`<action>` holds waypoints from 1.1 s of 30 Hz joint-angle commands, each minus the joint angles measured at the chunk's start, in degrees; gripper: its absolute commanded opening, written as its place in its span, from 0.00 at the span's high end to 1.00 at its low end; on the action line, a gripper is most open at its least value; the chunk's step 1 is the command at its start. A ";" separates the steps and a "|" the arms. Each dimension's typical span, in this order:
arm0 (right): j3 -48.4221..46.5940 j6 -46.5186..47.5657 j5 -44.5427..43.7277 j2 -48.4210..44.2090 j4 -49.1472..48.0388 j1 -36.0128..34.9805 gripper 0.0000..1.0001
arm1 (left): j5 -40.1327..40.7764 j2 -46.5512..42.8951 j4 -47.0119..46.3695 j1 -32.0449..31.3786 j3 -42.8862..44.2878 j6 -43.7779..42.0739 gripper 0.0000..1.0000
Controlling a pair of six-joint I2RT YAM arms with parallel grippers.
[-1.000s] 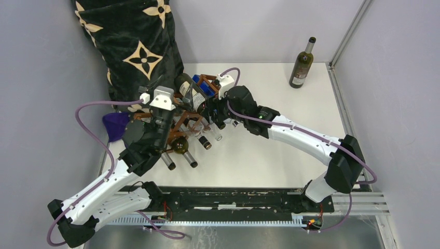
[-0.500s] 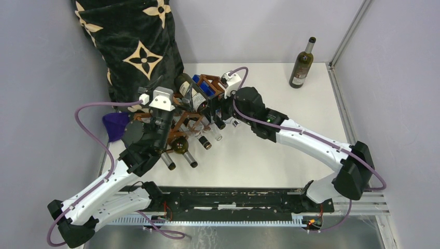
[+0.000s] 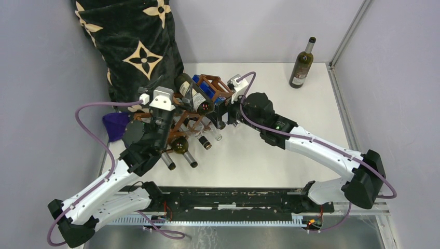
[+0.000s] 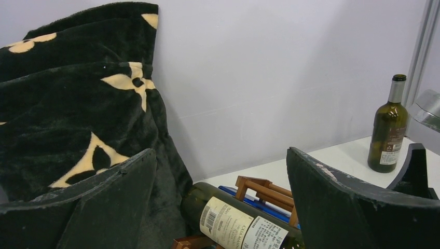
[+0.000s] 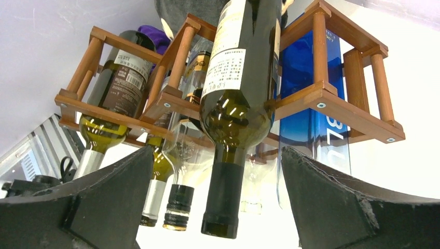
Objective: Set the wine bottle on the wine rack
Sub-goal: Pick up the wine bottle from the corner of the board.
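1. Table (image 3: 270,155): white top that carried the wine rack, which stood toward its far left part.

2. Blanket (image 3: 129,46): black plush with beige flower motifs, heaped upright just behind and to the left of the wine rack, against the wall.

3. Wine rack (image 3: 210,83): reddish-brown open frame of thin square bars in cube cells. The right wrist view showed the cells from the front, with bottles lying in them.

4. Wine bottle (image 5: 244,67): dark green glass, white label, black capsule. It lay on its side on top of the wine rack, resting on the bars, with its neck overhanging the rack's front side.

5. Blue bottle (image 5: 311,135): lay in the rack cell just beside the wine bottle.

6. Green bottle with silver foil (image 5: 111,104): lay in the rack's outer cell on the other side. Between it and the wine bottle lay a clear bottle and further bottles, only partly seen.

7. Olive bottle (image 3: 302,65): stood upright, well apart from the wine rack, to its right near the far wall.

8. Purple cloth (image 3: 115,124): lay just left of the wine rack, partly hidden by the left arm.

9. Left gripper (image 4: 220,171): released, fingers spread wide, holding nothing. It hung over the rack's left end, above the wine bottle's base.

10. Right gripper (image 5: 217,155): released, fingers spread wide at the rack's front side. The wine bottle's neck sat between them, clear of both.
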State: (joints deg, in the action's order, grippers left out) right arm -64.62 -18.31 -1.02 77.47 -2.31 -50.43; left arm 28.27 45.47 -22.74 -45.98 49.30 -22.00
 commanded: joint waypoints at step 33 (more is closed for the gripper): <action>9.93 17.01 -4.05 -11.73 -9.33 24.26 0.02 | -0.94 0.57 -2.92 0.27 -0.17 -3.39 0.00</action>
State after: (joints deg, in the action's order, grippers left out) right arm -55.40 -4.86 -0.27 66.70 -7.18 -31.31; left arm 27.94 45.91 -22.81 -45.98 48.97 -22.02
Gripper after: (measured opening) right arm 0.982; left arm 0.996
